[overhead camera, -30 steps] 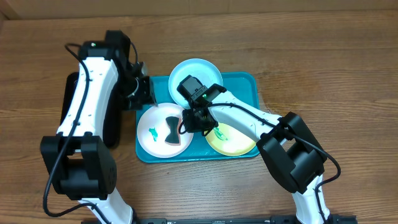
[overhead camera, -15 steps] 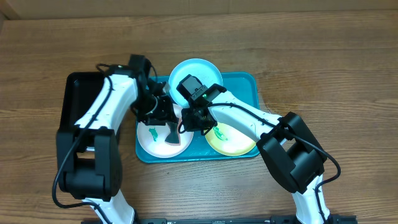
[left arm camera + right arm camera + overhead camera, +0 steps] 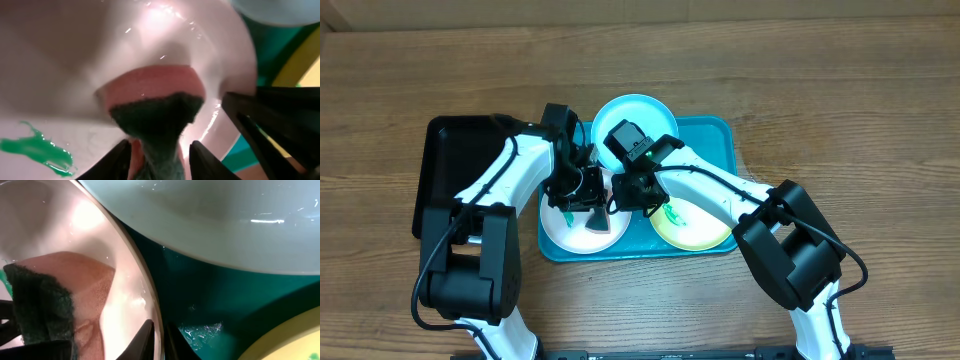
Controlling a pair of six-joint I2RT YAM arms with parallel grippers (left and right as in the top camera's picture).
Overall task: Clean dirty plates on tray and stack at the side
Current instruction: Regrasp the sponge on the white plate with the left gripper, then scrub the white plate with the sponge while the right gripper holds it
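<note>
Left tool (image 3: pixel 159 150) open around sponge (image 3: pixel 155 105) on white plate (image 3: pixel 570 235) at tray's (image 3: pixel 712 135) 8 o'clock. Right tool (image 3: pixel 159 335) clenched on that plate's 3 o'clock rim. Cyan plate (image 3: pixel 638 108) at 12, yellow-green plate (image 3: pixel 702 230) at 4.

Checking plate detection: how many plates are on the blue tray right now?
3. White plate at the tray's near left, under the sponge; light cyan plate overhanging the far rim; yellow-green plate at near right. Each is partly covered; a stacked one could hide.
</note>
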